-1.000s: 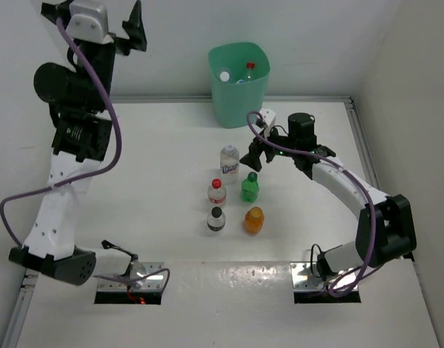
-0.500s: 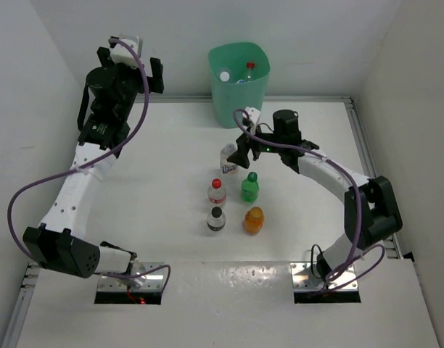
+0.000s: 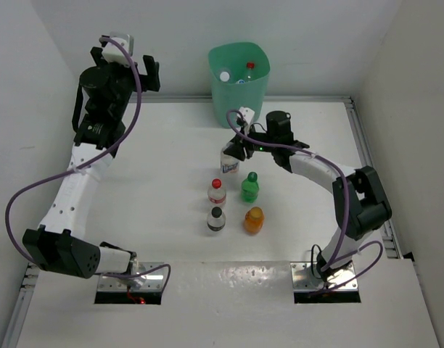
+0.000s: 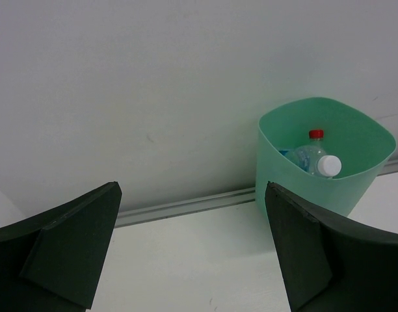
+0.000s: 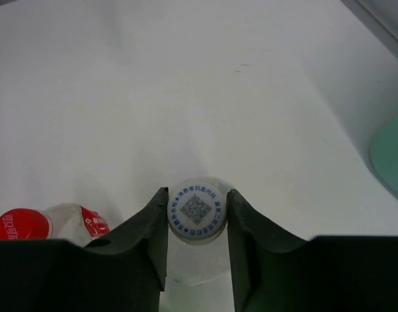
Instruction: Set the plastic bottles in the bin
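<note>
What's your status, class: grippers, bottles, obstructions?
Left gripper open, high, empty. Right gripper shut on clear bottle at its cap. Two bottles in bin, four others standing. Nothing between clear bottle and bin.

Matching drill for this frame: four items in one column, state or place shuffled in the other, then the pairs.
1. left gripper
2. right gripper
3. orange bottle
4. bin

A. holds a red-capped bottle and a white-capped bottle
B. closed on the cap of a clear bottle
C. open, holding nothing, up high and facing the bin
D. stands on the table, just right of the black-capped bottle

Pairs: 1-C, 2-B, 3-D, 4-A
</note>
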